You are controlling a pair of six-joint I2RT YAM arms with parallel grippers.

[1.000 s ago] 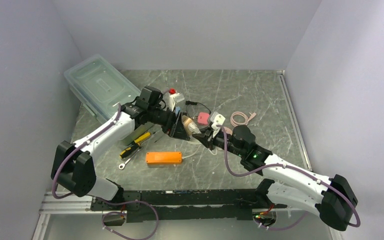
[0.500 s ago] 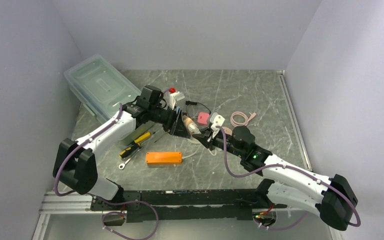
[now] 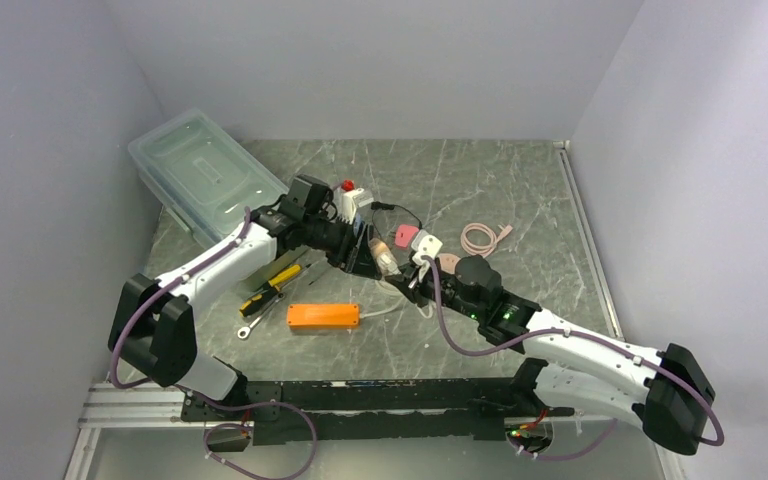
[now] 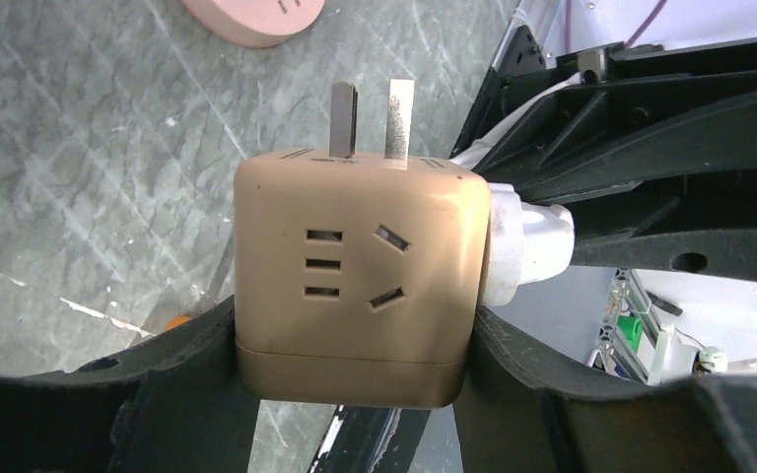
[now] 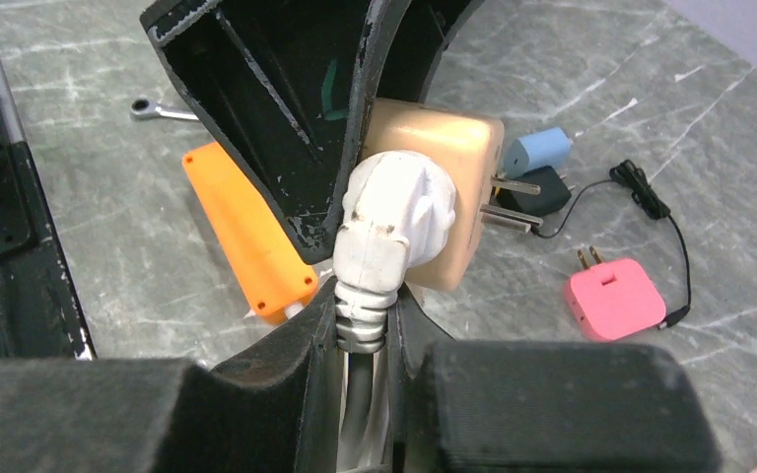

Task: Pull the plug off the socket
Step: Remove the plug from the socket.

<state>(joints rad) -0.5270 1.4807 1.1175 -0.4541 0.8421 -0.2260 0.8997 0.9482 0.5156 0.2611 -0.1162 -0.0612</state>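
A tan cube socket [image 4: 355, 286] with two metal prongs is held above the table between my left gripper's [image 4: 355, 345] jaws, which are shut on its sides. A white plug [image 5: 394, 212] with a ribbed grey-white cable sits in the socket's [image 5: 453, 168] side face. My right gripper [image 5: 367, 305] is shut on the plug's strain relief just below its head. The plug also shows in the left wrist view [image 4: 527, 246], still seated. In the top view the two grippers meet at the socket [image 3: 380, 252] mid-table.
An orange box [image 3: 325, 316] lies in front of the grippers. A pink adapter [image 3: 406, 236], a blue adapter [image 3: 427, 245] and a pink cable coil [image 3: 482, 237] lie behind. A clear bin [image 3: 200, 170] stands at far left, with screwdrivers [image 3: 270, 285] and a wrench [image 3: 250, 327] nearby.
Both grippers have shifted slightly down together. The plug stays in the socket.
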